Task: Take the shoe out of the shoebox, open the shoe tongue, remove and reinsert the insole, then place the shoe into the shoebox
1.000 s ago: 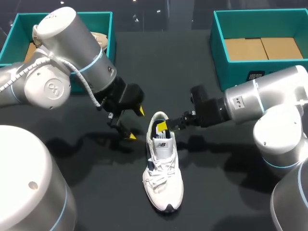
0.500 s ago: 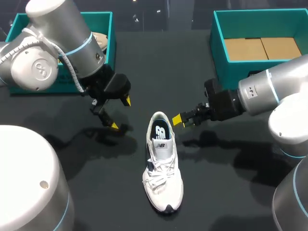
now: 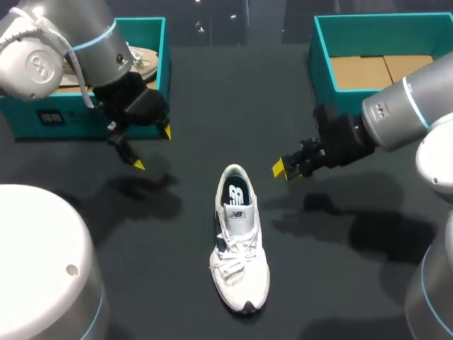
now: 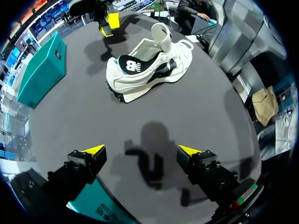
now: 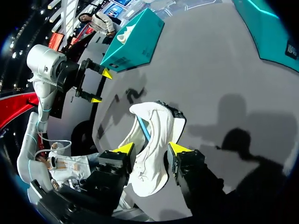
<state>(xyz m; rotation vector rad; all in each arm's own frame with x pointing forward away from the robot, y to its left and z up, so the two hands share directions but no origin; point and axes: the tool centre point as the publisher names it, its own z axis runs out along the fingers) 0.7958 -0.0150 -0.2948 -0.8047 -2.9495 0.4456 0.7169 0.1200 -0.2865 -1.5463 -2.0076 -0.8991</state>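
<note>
A white lace-up shoe (image 3: 239, 248) lies on the dark table, heel toward the far side, its dark insole (image 3: 236, 194) showing inside the opening. My right gripper (image 3: 283, 170) hovers to the right of the heel, clear of the shoe. In the right wrist view its fingers (image 5: 125, 148) stand apart with nothing between them and the shoe (image 5: 156, 123) just ahead. My left gripper (image 3: 150, 147) hangs wide open near the left shoebox (image 3: 99, 117), well away from the shoe (image 4: 149, 67). The left wrist view shows its own gripper (image 4: 141, 150) over bare tabletop.
The teal left shoebox holds another shoe (image 3: 141, 57). A second teal box (image 3: 322, 78) with a cardboard bottom stands at the far right. My right gripper (image 4: 108, 23) shows beyond the shoe in the left wrist view.
My right gripper has come out of the shoe's opening and drawn back to the right, its fingers narrowing. My left arm has swung back and left toward the left box.
</note>
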